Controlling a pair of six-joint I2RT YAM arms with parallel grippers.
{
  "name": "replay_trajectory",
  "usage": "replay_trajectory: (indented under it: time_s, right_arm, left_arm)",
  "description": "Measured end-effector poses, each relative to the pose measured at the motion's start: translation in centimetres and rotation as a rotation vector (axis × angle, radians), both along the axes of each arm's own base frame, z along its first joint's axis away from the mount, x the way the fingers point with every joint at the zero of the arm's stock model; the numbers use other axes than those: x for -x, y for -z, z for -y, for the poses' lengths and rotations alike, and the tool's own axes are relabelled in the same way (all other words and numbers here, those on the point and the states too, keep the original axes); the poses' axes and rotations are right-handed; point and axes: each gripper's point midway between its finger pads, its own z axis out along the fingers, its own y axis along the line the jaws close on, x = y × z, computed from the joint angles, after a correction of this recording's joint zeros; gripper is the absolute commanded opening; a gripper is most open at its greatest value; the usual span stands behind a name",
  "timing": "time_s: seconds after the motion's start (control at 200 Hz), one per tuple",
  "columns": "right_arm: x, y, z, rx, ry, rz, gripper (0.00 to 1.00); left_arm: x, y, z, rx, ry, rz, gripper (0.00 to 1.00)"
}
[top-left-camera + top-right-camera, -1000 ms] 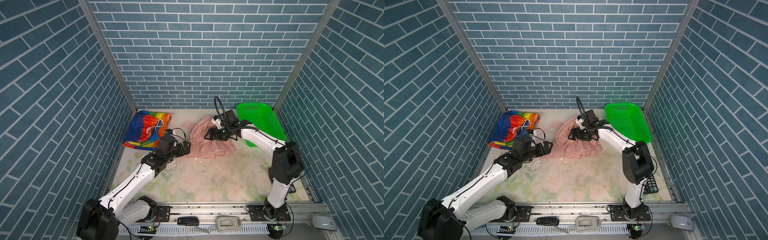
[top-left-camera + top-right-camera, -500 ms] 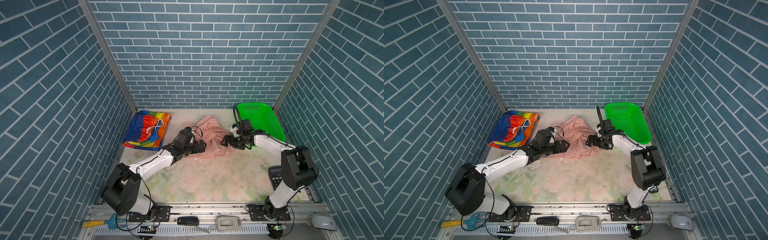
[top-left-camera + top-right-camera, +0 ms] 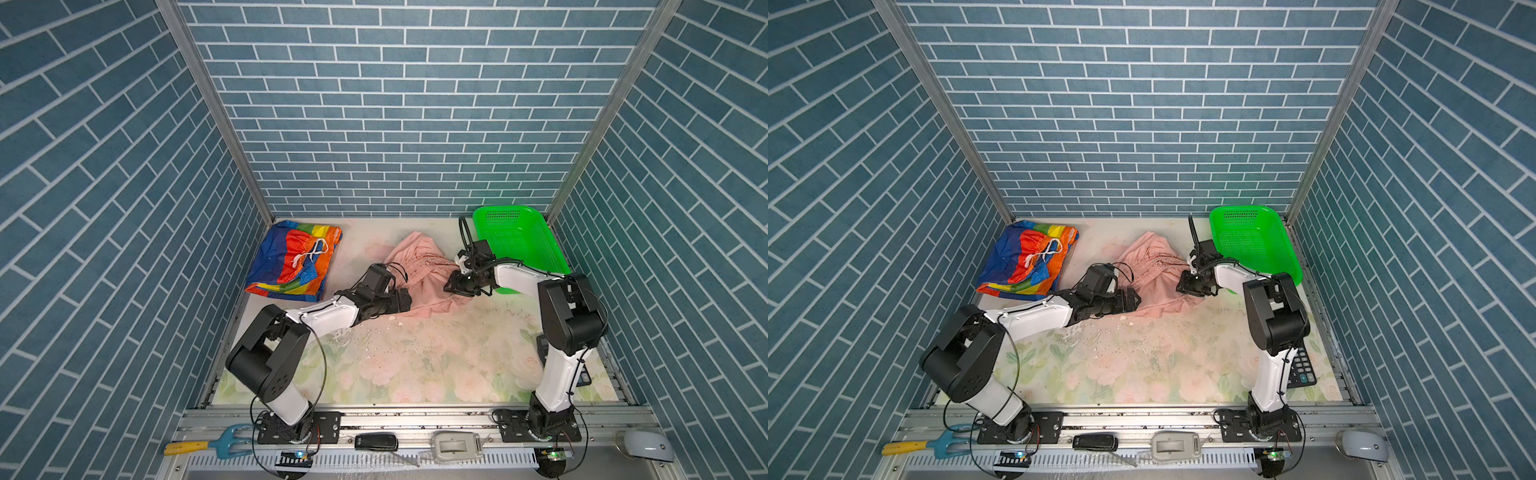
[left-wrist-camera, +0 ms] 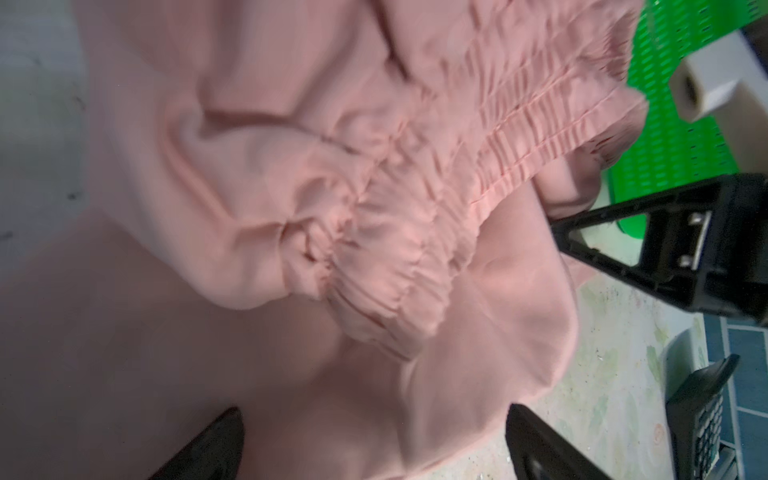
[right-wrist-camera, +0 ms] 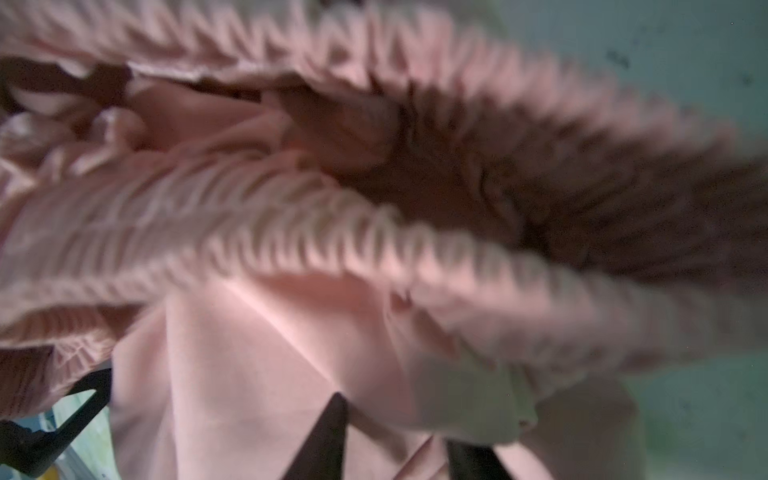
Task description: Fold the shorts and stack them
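Compared with a second ago, crowds in lower on both sides of the pink shorts: left gripper forward at their near-left edge, right gripper drawn back off the heap to its right side. Lies crumpled at the far middle of the table, waistband bunched on top, plain cloth spread toward the near side. Gapes wide on the left, holding nothing, fingers astride the near hem in the left wrist view. Narrows on the right to a slim gap with a fold of pink cloth between the fingers, seemingly pinched just under the waistband. Looks light, limp and quick to slump; probably best taken at the gathered waistband ends, thicker and less slippery than the plain cloth. Stays well apart from the rainbow shorts, flat at far left. Crowds the right arm with the green basket just behind it; calculator near right, out of the way. No beige pair in sight.
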Motion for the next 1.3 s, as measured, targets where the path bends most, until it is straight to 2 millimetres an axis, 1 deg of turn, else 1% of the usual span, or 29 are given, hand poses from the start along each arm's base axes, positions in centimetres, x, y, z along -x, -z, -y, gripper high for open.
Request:
replay_trajectory:
  time_s: [0.06,0.105,0.175,0.25,0.32,0.385,0.485,0.56,0.62,0.65,0.705,0.75,0.785,0.83,0.86,0.925,0.98,1.04,1.085,1.14,1.205,1.24,1.295]
  right_arm:
    - [-1.1,-0.2,-0.3,-0.001,0.003,0.014,0.16]
    - [-1.8,-0.5,-0.6,0.000,-0.002,0.026,0.08]
    - [-3.0,-1.1,-1.0,0.002,-0.003,0.040,0.02]
    - [-4.5,-2.0,-1.4,-0.001,-0.001,0.063,0.00]
    - [-5.6,-3.2,-1.9,-0.010,-0.001,0.088,0.00]
    - [-6.6,-4.7,-2.4,-0.023,-0.003,0.117,0.00]
    - [-7.5,-7.0,-3.5,-0.038,-0.015,0.155,0.00]
    - [-7.7,-8.9,-5.3,-0.052,-0.045,0.183,0.00]
    - [-7.7,-10.5,-7.6,-0.064,-0.090,0.215,0.00]
    - [-7.5,-11.2,-9.1,-0.074,-0.118,0.232,0.00]
    - [-7.0,-12.0,-11.3,-0.088,-0.163,0.248,0.09]
    - [-6.4,-12.3,-12.6,-0.096,-0.193,0.251,0.19]
    - [-5.8,-12.4,-13.5,-0.098,-0.220,0.250,0.27]
    - [-5.3,-12.2,-13.9,-0.089,-0.246,0.246,0.39]
    - [-5.1,-12.1,-13.9,-0.083,-0.255,0.242,0.44]
    - [-5.0,-11.4,-13.1,-0.068,-0.254,0.226,0.57]
    - [-4.8,-10.6,-11.9,-0.055,-0.235,0.205,0.65]
    - [-3.8,-9.4,-10.2,-0.032,-0.219,0.171,0.73]
    - [-2.9,-8.8,-8.8,-0.018,-0.205,0.152,0.77]
    - [-1.8,-8.4,-7.3,-0.003,-0.183,0.137,0.83]
    - [-0.1,-8.4,-5.8,0.012,-0.166,0.133,0.89]
    - [0.8,-8.6,-5.1,0.013,-0.154,0.137,0.93]
    - [2.0,-8.9,-4.3,0.008,-0.141,0.147,0.97]
  left_arm:
    - [0.4,1.4,0.1,0.001,0.003,-0.027,1.00]
    - [0.2,1.1,0.5,0.025,0.001,-0.020,1.00]
    - [0.1,1.0,1.3,0.049,0.004,-0.010,1.00]
    - [0.3,1.0,2.5,0.067,0.021,-0.001,1.00]
    - [0.9,0.9,4.4,0.085,0.054,0.006,1.00]
    - [1.5,0.8,6.2,0.111,0.079,0.013,1.00]
    - [2.9,0.6,8.8,0.169,0.108,0.007,1.00]
    - [4.0,0.4,10.7,0.218,0.126,-0.008,1.00]
    - [5.1,0.2,12.0,0.249,0.147,-0.023,1.00]
    - [5.6,0.1,12.4,0.259,0.153,-0.032,1.00]
    - [6.4,0.0,12.7,0.270,0.162,-0.045,1.00]
    - [6.8,-0.2,12.4,0.268,0.161,-0.049,1.00]
    - [7.1,-0.5,11.7,0.258,0.155,-0.049,0.99]
    - [7.2,-1.4,10.7,0.243,0.144,-0.037,1.00]
    - [7.2,-2.4,9.9,0.232,0.134,-0.018,1.00]
    - [6.8,-5.1,8.3,0.229,0.119,0.040,0.99]
    - [6.2,-7.9,6.7,0.236,0.097,0.102,1.00]
    - [5.2,-10.5,4.5,0.238,0.058,0.169,1.00]
    - [4.5,-11.6,2.7,0.228,0.025,0.203,1.00]
    - [3.6,-12.2,0.8,0.202,-0.013,0.229,1.00]
    - [2.7,-11.8,-1.1,0.154,-0.046,0.226,1.00]
    - [2.3,-11.2,-1.7,0.124,-0.053,0.214,1.00]
    - [1.9,-10.3,-2.1,0.083,-0.050,0.191,1.00]
